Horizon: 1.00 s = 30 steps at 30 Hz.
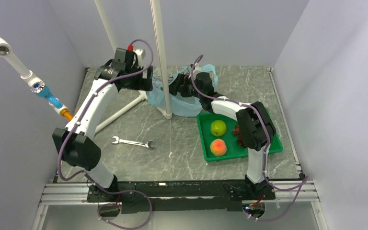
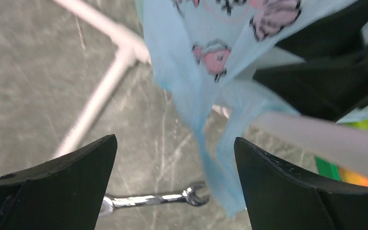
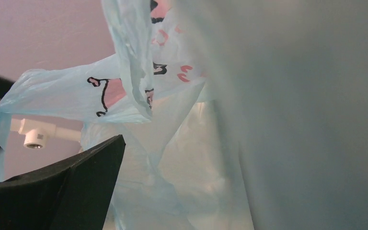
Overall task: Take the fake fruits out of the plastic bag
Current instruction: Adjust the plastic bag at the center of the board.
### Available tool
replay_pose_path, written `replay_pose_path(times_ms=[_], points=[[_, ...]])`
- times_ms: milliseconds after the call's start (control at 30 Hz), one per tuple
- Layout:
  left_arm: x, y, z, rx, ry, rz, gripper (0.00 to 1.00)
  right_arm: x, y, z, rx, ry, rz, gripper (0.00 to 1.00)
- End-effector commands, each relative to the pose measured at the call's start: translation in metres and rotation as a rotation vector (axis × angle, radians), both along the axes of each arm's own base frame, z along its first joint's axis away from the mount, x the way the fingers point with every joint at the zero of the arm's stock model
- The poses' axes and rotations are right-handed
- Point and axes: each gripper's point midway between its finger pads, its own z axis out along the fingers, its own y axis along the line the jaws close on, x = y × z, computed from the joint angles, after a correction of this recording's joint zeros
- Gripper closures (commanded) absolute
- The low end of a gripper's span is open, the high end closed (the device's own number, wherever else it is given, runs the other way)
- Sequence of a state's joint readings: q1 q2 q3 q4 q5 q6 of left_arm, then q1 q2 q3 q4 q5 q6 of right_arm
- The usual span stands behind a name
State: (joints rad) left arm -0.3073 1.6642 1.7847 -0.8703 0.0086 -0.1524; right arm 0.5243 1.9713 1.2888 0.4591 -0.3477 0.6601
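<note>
At the plastic bag (image 2: 182,52), left wrist shows left end effector (image 2: 174,143) agape; right end effector (image 1: 176,87) unclear.

what the plastic bag (image 3: 182,143) hides
its blurred film covers one finger of the right gripper (image 1: 177,87), so its spread is unclear; the grape bunch (image 1: 238,129) sits half behind the right arm (image 1: 255,125).

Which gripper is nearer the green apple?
Right. The right gripper is at the bag just beyond the tray holding the green apple; the left gripper is farther left, past the pole.
</note>
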Motion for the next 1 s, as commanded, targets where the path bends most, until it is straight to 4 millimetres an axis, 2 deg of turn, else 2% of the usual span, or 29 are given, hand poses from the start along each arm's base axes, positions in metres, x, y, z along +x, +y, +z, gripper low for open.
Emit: replay_pose_path(times_ms=[0,67,167,267,333,367,400,500,533,567,633,667,733,867,967], points=[[-0.022,-0.016,0.028,-0.217,-0.076,-0.027,0.01,-0.002,0.006,0.017,0.047,0.070,0.042,0.09],[-0.033,-0.018,0.022,-0.272,-0.064,-0.006,0.00,-0.007,0.005,0.022,0.081,0.110,0.071,0.09],[-0.045,-0.025,0.003,-0.359,-0.023,0.017,0.01,-0.013,-0.004,0.033,0.153,0.153,0.089,0.09],[-0.043,-0.045,-0.007,-0.475,-0.019,-0.022,0.01,-0.017,-0.008,0.033,0.162,0.197,0.098,0.10],[-0.035,-0.045,-0.017,-0.476,-0.001,0.003,0.03,-0.021,-0.007,0.039,0.163,0.201,0.122,0.11],[-0.029,-0.046,-0.023,-0.468,0.013,0.013,0.07,-0.022,-0.008,0.042,0.166,0.194,0.124,0.11],[-0.024,-0.045,-0.028,-0.455,0.023,0.025,0.16,-0.022,-0.011,0.044,0.165,0.180,0.123,0.11],[-0.010,-0.037,-0.032,-0.415,0.034,0.044,0.70,-0.012,-0.023,0.045,0.116,0.142,0.093,0.12],[-0.004,-0.030,-0.032,-0.381,0.028,0.064,0.80,-0.007,-0.030,0.043,0.087,0.129,0.080,0.16],[0.002,-0.020,-0.031,-0.335,0.014,0.089,0.84,0.001,-0.036,0.041,0.051,0.106,0.060,0.21],[0.013,0.001,-0.021,-0.236,-0.022,0.123,0.97,0.020,-0.055,0.032,-0.080,0.057,-0.023,0.26],[0.017,0.010,-0.014,-0.177,-0.043,0.134,1.00,0.030,-0.068,0.025,-0.182,0.011,-0.068,0.28],[0.028,0.018,0.006,-0.104,-0.101,0.103,1.00,0.047,-0.091,0.017,-0.331,-0.053,-0.159,0.32],[0.049,0.012,0.048,-0.087,-0.178,0.046,1.00,0.078,-0.121,-0.004,-0.506,-0.070,-0.239,0.51],[0.066,-0.001,0.072,-0.138,-0.232,0.008,1.00,0.102,-0.139,-0.006,-0.542,-0.074,-0.292,0.54]])
